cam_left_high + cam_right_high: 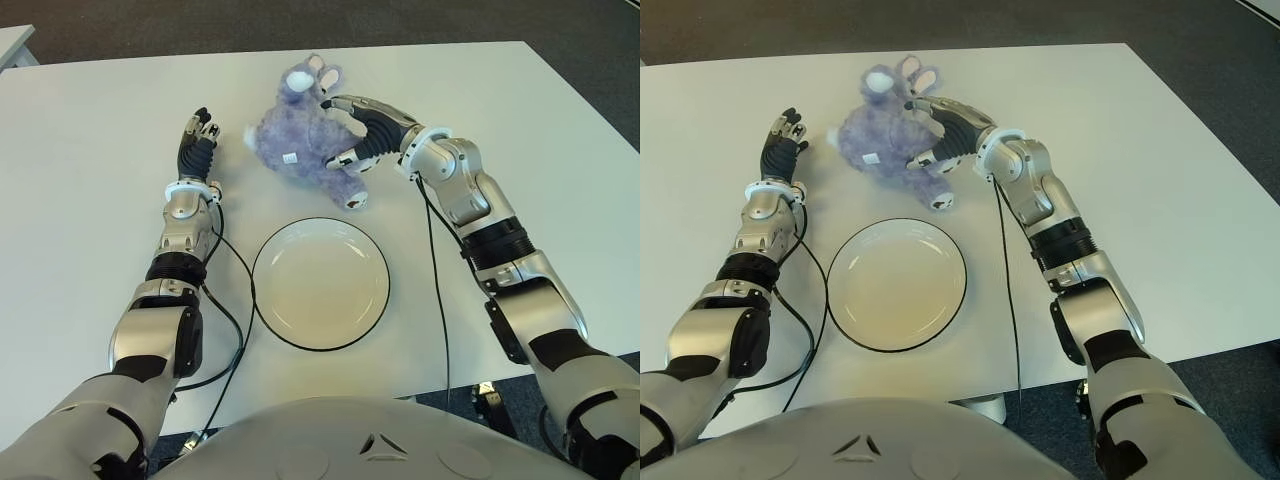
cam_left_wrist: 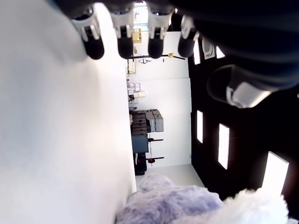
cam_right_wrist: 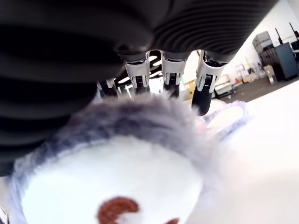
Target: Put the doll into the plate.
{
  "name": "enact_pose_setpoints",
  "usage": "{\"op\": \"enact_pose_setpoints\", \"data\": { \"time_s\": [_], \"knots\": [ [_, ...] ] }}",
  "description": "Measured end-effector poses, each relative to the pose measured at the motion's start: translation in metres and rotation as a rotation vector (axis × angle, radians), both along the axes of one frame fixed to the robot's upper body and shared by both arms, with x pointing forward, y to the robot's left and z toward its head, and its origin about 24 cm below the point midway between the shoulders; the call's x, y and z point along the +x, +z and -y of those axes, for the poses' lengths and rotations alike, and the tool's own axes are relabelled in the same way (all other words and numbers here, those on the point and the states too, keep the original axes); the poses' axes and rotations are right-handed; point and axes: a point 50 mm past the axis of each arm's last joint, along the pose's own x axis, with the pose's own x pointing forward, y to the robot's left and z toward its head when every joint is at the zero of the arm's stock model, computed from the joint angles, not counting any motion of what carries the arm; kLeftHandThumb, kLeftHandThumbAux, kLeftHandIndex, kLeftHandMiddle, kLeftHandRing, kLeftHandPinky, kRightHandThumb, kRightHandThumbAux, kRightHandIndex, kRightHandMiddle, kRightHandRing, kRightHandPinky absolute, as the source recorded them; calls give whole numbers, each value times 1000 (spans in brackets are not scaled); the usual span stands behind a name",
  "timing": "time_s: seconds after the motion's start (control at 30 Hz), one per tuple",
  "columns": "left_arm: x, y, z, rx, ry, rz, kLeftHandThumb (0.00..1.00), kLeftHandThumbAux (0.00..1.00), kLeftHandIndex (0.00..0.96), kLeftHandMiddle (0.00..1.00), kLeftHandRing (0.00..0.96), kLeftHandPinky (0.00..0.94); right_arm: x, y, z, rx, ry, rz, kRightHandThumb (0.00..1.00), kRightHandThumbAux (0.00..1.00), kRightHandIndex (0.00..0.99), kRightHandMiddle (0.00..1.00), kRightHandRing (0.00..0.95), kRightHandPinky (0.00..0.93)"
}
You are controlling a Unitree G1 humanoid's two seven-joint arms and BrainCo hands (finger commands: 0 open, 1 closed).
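While the white bench (image 1: 90, 150) is carrying the doll and the plate, the left hand (image 1: 198, 138) is showing at the far left of the group, just to the left of the doll, with a gap of bare surface between them. Its fingers (image 2: 122, 35) are pointing straight out and relaxed, gripping nothing; in its own wrist view the purple fur is appearing only at the edge, apart from the fingertips. Whether the hand is touching the bench cannot be told.

Moving rightward, the doll (image 1: 300, 140), a fluffy purple plush animal with pale ears and a white foot sole, is lying on the bench beyond the plate, its head toward the far edge and one foot pointing down toward the plate. A small white tag is showing on its body. It is sitting outside the plate, its foot near the far rim but not over it.

Nearer the robot, the plate (image 1: 372, 255) is lying flat, white with a dark rim line, holding nothing. Two black cables are trailing past it, one on each side.

At the right, the right hand (image 1: 362, 130) is open around the doll's right flank, fingers (image 3: 170, 77) reaching over the top of the fur and the thumb lower down, but it is not yet grasping the doll.
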Motion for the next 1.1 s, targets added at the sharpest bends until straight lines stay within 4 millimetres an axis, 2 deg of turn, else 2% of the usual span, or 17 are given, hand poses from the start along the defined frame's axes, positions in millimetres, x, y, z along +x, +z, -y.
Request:
{"op": "enact_pose_setpoints", "data": {
  "time_s": [0.17, 0.3, 0.6, 0.8, 0.9, 1.1],
  "knots": [
    [0, 0, 0, 0, 1, 0, 594, 390, 0, 0, 1, 69, 2, -3, 1, 1, -12, 8, 96, 544, 39, 0, 20, 127],
    [0, 0, 0, -1, 1, -2, 592, 389, 0, 0, 0, 66, 5, -5, 2, -3, -24, 20, 98, 550, 40, 0, 16, 92],
    [0, 0, -1, -2, 3, -3, 596, 391, 0, 0, 2, 58, 7, -6, 0, -28, -40, 56, 145, 545, 36, 0, 24, 113],
    [0, 0, -1, -2, 4, -3, 596, 389, 0, 0, 4, 55, 8, -9, -1, -67, -58, 75, 143, 540, 44, 26, 43, 100],
    [0, 0, -1, -2, 4, -3, 596, 387, 0, 0, 1, 50, 8, -10, -2, -92, -65, 86, 138, 540, 52, 68, 86, 164],
    [0, 0, -1, -4, 6, -2, 593, 383, 0, 0, 0, 52, 9, -11, -2, -132, -75, 104, 136, 537, 60, 112, 138, 210]
  ]
}}
